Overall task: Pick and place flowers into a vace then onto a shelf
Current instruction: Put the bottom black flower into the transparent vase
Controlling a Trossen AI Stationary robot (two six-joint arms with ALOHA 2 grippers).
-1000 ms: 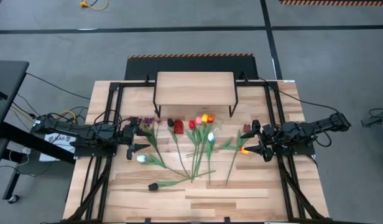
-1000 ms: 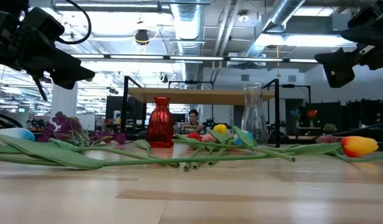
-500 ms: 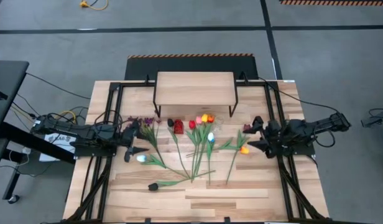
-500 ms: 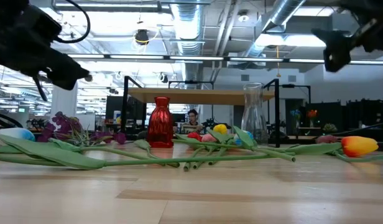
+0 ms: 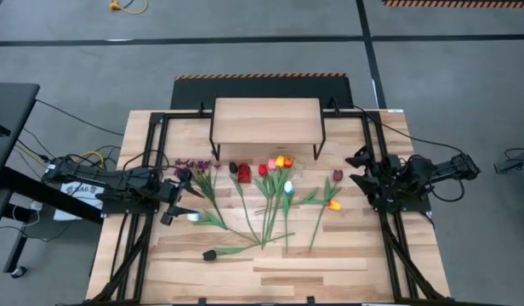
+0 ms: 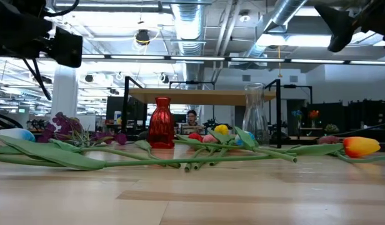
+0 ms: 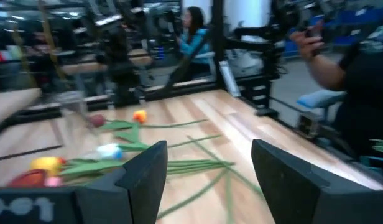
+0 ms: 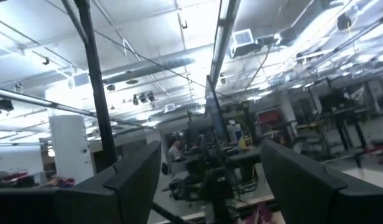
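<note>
I take the red vase (image 6: 160, 122) as my landmark. Nearest me, in front of it, the flowers (image 5: 264, 200) lie loose on the table (image 5: 330, 272), stems fanned together and heads pointing toward the vase and the shelf (image 5: 265, 120). A white-headed one (image 6: 14, 134) lies out to the vase's left beside the small purple blossoms (image 5: 194, 165). An orange one (image 6: 360, 146) lies well to its right. A dark-headed one (image 5: 209, 254) is the closest to my edge.

Level with the vase, the left gripper (image 5: 174, 204) hangs above the table on its left and the right gripper (image 5: 361, 172) is raised on its right. Both have their jaws parted with nothing between them.

Just right of the vase stands a clear glass vase (image 6: 255, 116); I think it is empty, though glare makes that hard to confirm. Beyond both stands the shelf, with nothing on it.

I judge these flowers light, with slim, bendy stems that are a little slick, and soft heads that would crush. I would pinch mid-stem, clear of the leaves, where one stem lies apart from the fan, so the head does not droop or drag its neighbours.
</note>
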